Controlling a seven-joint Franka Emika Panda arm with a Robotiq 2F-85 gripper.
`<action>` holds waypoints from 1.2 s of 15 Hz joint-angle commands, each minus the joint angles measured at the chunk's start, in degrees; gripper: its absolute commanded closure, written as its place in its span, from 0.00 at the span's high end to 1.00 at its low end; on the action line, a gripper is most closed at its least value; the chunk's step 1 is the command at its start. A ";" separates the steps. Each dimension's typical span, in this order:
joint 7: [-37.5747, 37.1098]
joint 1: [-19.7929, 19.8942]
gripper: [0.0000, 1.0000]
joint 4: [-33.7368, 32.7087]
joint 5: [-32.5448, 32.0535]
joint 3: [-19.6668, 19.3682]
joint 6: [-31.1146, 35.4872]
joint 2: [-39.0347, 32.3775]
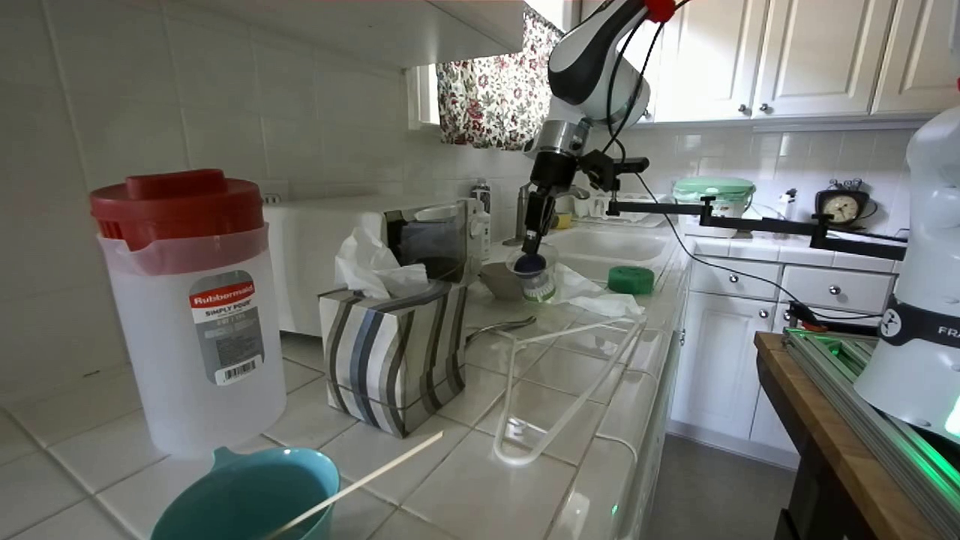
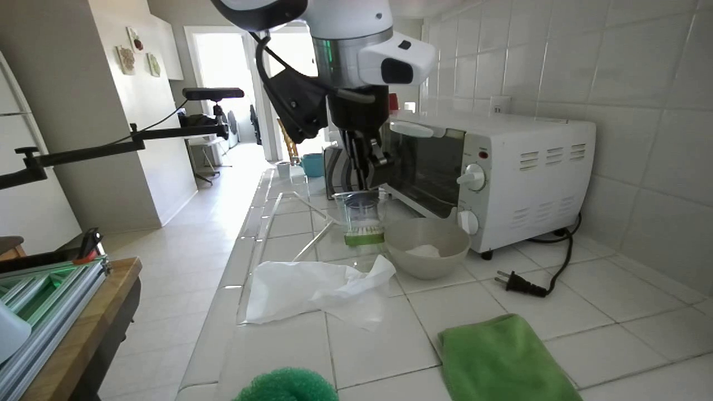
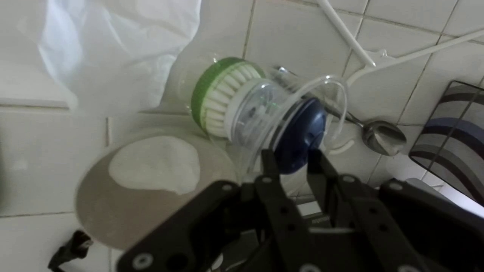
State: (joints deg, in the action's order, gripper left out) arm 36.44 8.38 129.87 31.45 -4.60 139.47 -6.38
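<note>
The gripper point(image 3: 292, 158) seems at the grasping stage, calling next for a steady hold; its jaws stand apart; whether they clamp anything cannot be told. In the wrist view, a smooth bowl point(image 3: 98, 204) lies at eight o'clock from the clear plastic cup point(image 3: 327, 80); inside is the bristled brush point(image 3: 257, 109), glossy knob point(image 3: 302, 128) at the jaws.

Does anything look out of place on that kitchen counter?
Yes: a white clothes hanger lies on the counter, an unlikely place for one. A black plug also lies loose by the toaster oven. The blue-topped brush shows no visible damage.
</note>
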 commanded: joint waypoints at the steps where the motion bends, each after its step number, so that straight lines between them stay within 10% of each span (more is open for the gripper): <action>1: 0.99 0.66 0.07 0.37 -0.46 0.21 -1.20 0.14; 9: 0.05 1.95 0.07 2.83 -1.53 -1.34 -3.24 1.62; 11: -0.08 1.99 0.55 2.88 -1.61 -1.50 -3.75 1.70; 17: -0.22 2.05 0.98 3.65 -1.61 -1.55 -4.07 1.28; 18: -0.25 2.06 0.86 3.67 -1.63 -1.55 -4.10 1.26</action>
State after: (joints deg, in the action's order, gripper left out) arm 36.43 10.30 133.21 30.92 -6.05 136.09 -5.48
